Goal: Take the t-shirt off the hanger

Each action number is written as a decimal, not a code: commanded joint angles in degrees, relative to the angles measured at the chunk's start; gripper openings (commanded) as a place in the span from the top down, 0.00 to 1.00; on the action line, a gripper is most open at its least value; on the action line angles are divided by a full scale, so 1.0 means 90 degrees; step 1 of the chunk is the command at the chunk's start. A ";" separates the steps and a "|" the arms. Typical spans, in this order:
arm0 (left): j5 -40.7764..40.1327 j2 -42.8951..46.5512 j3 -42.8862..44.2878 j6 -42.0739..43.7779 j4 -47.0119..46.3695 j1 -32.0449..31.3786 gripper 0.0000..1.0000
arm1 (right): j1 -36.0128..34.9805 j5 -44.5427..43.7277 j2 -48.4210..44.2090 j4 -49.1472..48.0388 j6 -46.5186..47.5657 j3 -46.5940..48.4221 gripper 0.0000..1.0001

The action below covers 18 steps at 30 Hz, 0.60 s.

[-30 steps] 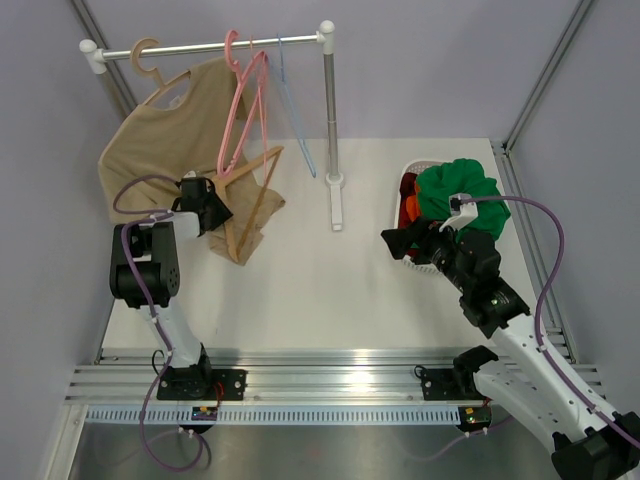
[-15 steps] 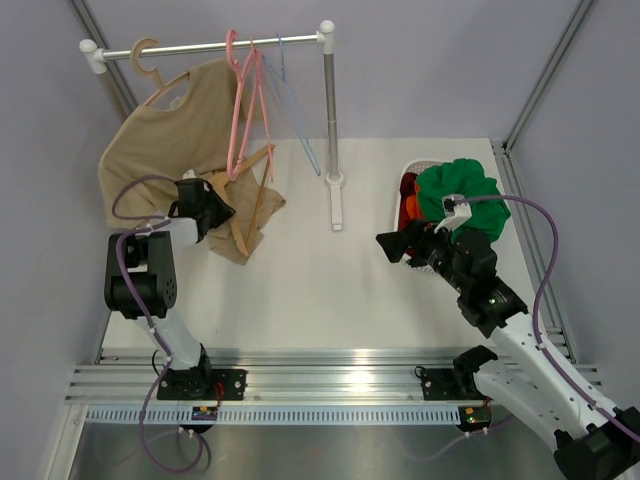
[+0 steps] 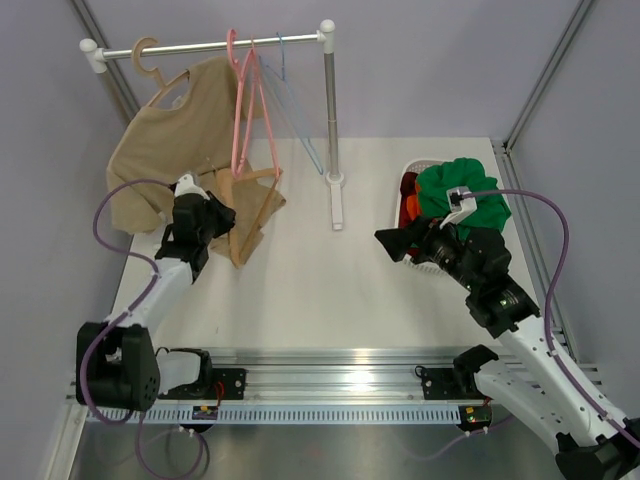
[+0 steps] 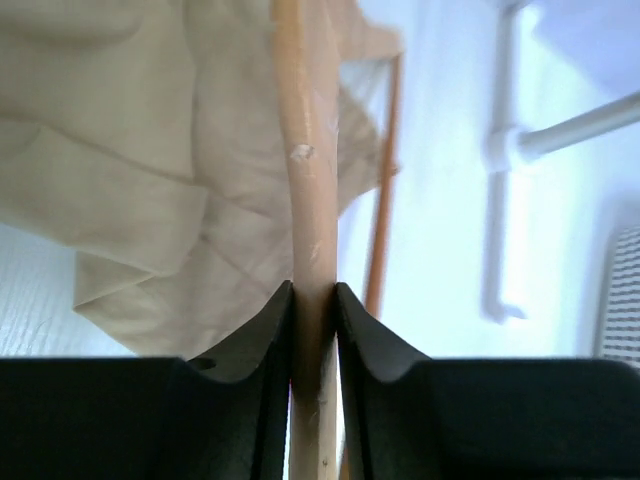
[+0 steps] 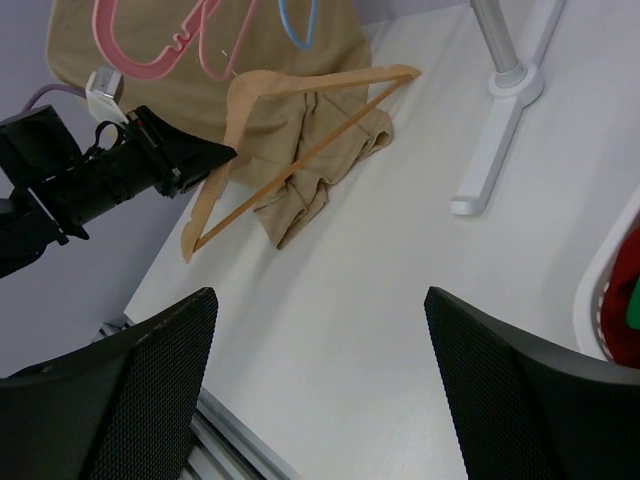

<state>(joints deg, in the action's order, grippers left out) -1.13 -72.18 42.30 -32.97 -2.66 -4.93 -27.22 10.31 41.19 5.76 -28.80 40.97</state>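
You are looking down on a white surface (image 3: 300, 290) with a clothes rack (image 3: 329, 110) standing at its 12 o'clock edge; the rack's rail runs off toward 10 o'clock. A beige top (image 3: 165, 140) hangs from the rail's left end on a hanger with a thick tan hook, and its hem is bunched on the surface at about 9 o'clock.

The t-shirt (image 3: 470, 190) is heaped in a white basket (image 3: 405, 180) at the surface's 3 o'clock edge, on top of some red-orange cloth (image 3: 408, 210). It lies well apart from the hanger (image 5: 320, 80).

That hanger sits at 9 o'clock, a bare wooden triangle tilted over the beige hem (its hook is hard to make out here). Two pink hangers (image 3: 243, 110) and a thin blue one (image 3: 290, 110) dangle from the rail just above it.

Your left gripper (image 4: 313, 300) is clamped on one wooden arm of the hanger; the wrist view shows both fingers (image 4: 265, 340) pressed flat against the wood. Your right gripper (image 5: 320, 330) hovers at 3 o'clock just beside the basket. Its fingers are spread wide and hold nothing.
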 commanded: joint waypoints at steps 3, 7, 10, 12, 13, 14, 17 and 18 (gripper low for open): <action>-0.0646 0.0969 -0.0813 0.0050 -0.0573 -0.0019 1.00 | -0.0139 0.0476 -0.0026 -0.0142 -0.0091 0.0213 0.08; -0.0637 0.1281 -0.1194 -0.0038 -0.0594 -0.0096 1.00 | -0.0334 0.0612 0.0032 -0.0035 -0.0052 0.0320 0.08; -0.0422 0.1691 -0.1370 -0.0067 -0.0643 -0.0223 1.00 | -0.0529 0.0701 0.0257 -0.0005 -0.0052 0.0369 0.07; -0.0295 0.1984 -0.1507 -0.0077 -0.0419 -0.0360 1.00 | -0.0676 0.0720 0.0394 -0.0209 -0.0179 0.0340 0.06; -0.0256 0.2352 -0.1526 -0.0067 -0.0302 -0.0390 1.00 | -0.0705 0.0749 0.0442 -0.0259 -0.0208 0.0360 0.06; -0.0082 0.2559 -0.1585 -0.0077 -0.0059 -0.0409 1.00 | -0.0764 0.0798 0.0578 -0.0327 -0.0228 0.0389 0.06; 0.0260 0.3438 -0.1537 -0.0184 0.0836 -0.0439 1.00 | -0.0872 0.1314 0.0929 -0.0571 -0.0160 0.0584 0.06; 0.0358 0.3653 -0.1440 -0.0194 0.1084 -0.0448 1.00 | -0.0872 0.1693 0.1038 -0.0562 -0.0121 0.0671 0.07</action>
<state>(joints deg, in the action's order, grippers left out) -1.39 -45.01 27.90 -33.54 2.20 -8.51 -34.13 18.02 48.49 4.25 -30.02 42.81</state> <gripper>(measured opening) 0.150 0.935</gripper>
